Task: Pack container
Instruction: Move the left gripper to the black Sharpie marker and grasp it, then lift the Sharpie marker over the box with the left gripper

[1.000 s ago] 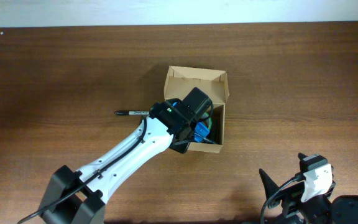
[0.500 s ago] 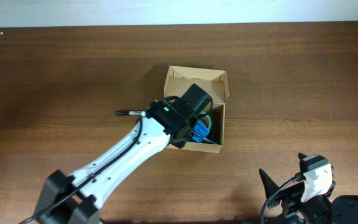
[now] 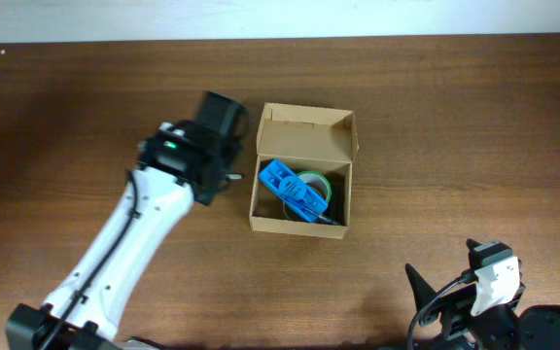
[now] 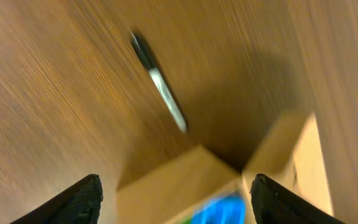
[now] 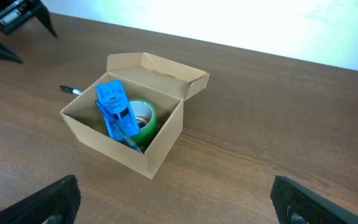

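The container, a tan cardboard box (image 3: pixel 300 226) (image 5: pixel 160 140), stands open at mid-table with its flap lid (image 3: pixel 304 134) raised at the back. Inside lie a blue plastic case (image 3: pixel 295 190) (image 5: pixel 114 109) and a green tape roll (image 3: pixel 317 183) (image 5: pixel 143 118). My left gripper (image 3: pixel 220 119) (image 4: pixel 176 182) hovers just left of the box, open and empty, above the table. A black and silver pen (image 4: pixel 160 90) (image 5: pixel 71 91) lies on the table left of the box. My right gripper (image 3: pixel 443 284) (image 5: pixel 174 183) rests open and empty near the front right edge.
The dark wooden table (image 3: pixel 455 126) runs wide on both sides of the box. A pale wall edge (image 3: pixel 280 17) borders the back. The left arm's white link (image 3: pixel 124 243) stretches from the front left toward the box.
My left gripper opened over the box, then pulled up and away to the left. The right arm stayed still.
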You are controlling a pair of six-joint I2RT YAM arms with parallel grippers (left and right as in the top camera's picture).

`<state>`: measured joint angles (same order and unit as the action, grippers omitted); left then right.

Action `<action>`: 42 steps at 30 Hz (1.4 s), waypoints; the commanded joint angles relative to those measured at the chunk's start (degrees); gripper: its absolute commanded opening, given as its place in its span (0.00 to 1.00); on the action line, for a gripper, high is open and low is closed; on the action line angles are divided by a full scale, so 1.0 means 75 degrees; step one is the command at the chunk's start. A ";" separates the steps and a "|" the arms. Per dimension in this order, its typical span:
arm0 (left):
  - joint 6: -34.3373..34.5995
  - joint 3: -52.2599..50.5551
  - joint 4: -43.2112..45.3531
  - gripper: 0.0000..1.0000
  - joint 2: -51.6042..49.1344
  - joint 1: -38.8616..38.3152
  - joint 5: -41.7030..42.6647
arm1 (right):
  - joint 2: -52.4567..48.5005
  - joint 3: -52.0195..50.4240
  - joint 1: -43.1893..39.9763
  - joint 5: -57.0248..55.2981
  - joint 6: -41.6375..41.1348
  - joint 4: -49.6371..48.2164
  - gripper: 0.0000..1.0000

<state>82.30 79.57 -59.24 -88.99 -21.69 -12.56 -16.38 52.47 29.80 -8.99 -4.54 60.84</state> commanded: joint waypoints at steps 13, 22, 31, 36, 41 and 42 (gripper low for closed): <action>0.1565 0.0638 -0.0210 0.66 -0.2923 0.0915 0.0519 | 0.0023 -0.0012 -0.0041 -0.0096 -0.0058 -0.0023 0.99; 0.1582 0.1545 -0.0624 0.53 -0.4016 0.1032 0.0962 | 0.0023 -0.0012 -0.0041 -0.0093 -0.0058 -0.0023 0.99; 0.1655 0.1614 -0.0493 0.53 -0.4520 0.1122 0.1192 | 0.0023 -0.0012 -0.0041 -0.0096 -0.0058 -0.0023 0.99; 0.1655 0.1614 -0.0131 0.53 -0.4762 0.1137 0.1201 | 0.0020 -0.0012 -0.0041 -0.0093 -0.0058 -0.0023 0.99; 0.1649 0.1614 0.0160 0.53 -0.5004 0.1207 0.1402 | 0.0023 -0.0012 -0.0041 -0.0093 -0.0058 -0.0023 0.99; 0.1652 0.1614 0.0184 0.52 -0.5030 0.1218 0.1437 | 0.0023 -0.0012 -0.0041 -0.0096 -0.0058 -0.0023 0.99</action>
<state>94.17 91.02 -58.19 -124.53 -13.32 -3.11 -16.38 52.47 29.80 -8.99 -4.49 60.82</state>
